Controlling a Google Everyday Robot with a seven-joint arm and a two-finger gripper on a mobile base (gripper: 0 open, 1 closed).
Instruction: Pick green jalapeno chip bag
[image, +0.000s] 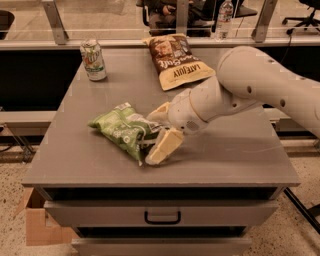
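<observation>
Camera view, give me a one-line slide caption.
Open gripper straddles one end of the green jalapeno chip bag atop a gray cabinet, soda can behind.

One high, near frontal view down onto table (240, 155), pincer (152, 138) central.
</observation>
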